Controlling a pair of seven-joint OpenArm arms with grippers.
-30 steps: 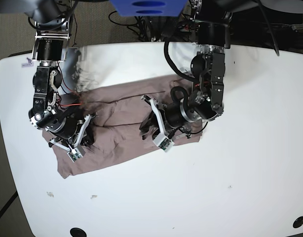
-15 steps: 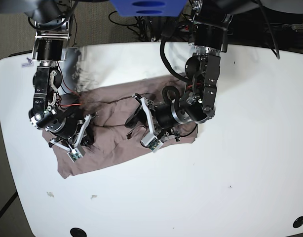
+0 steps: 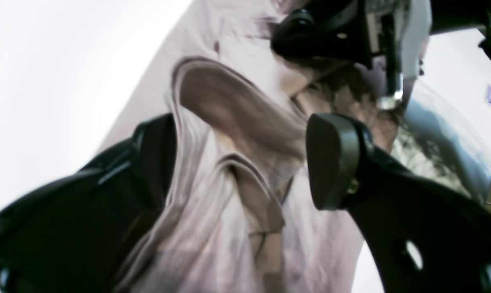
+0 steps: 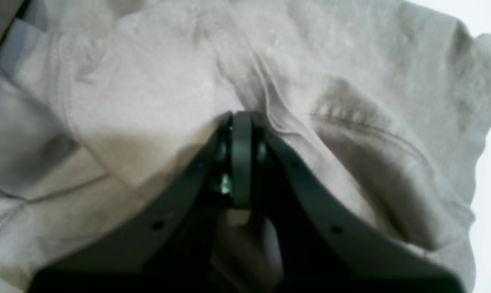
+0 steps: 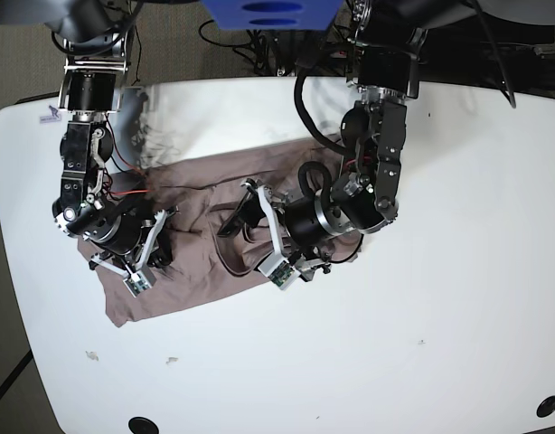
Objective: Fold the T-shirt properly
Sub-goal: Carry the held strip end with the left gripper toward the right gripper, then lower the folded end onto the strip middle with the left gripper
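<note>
Two arms reach over a white desk (image 5: pixel 440 298) in the base view, where the T-shirt (image 5: pixel 196 271) lies crumpled in a long band across the desk's upper middle, running from its lower end on that view's left up toward the right. On that view's right, the left tool (image 5: pixel 234 237) sits low over the middle of the cloth with its dark fingers spread wide apart; a fold of fabric lies between them. On that view's left, the right tool (image 5: pixel 162 237) presses into the T-shirt near its left end, and its fingers cannot be made out from here. Dark cables (image 5: pixel 259 45) tangle behind the desk's far edge. In the left wrist view the left tool (image 3: pixel 245 179) stands open, one dark fingertip (image 3: pixel 332 160) on the right and the other finger on the left, with a raised ridge of the T-shirt (image 3: pixel 229 134) running up between them; the ridge touches the left finger and stands clear of the right fingertip. Part of the other arm (image 3: pixel 351 28) shows at the top, over the cloth. In the right wrist view the right tool (image 4: pixel 241 122) has its fingers pressed together, their tips set in a pinched ridge of the T-shirt (image 4: pixel 147 89), whose wrinkled fabric and stitched hem fill nearly all of the view.
</note>
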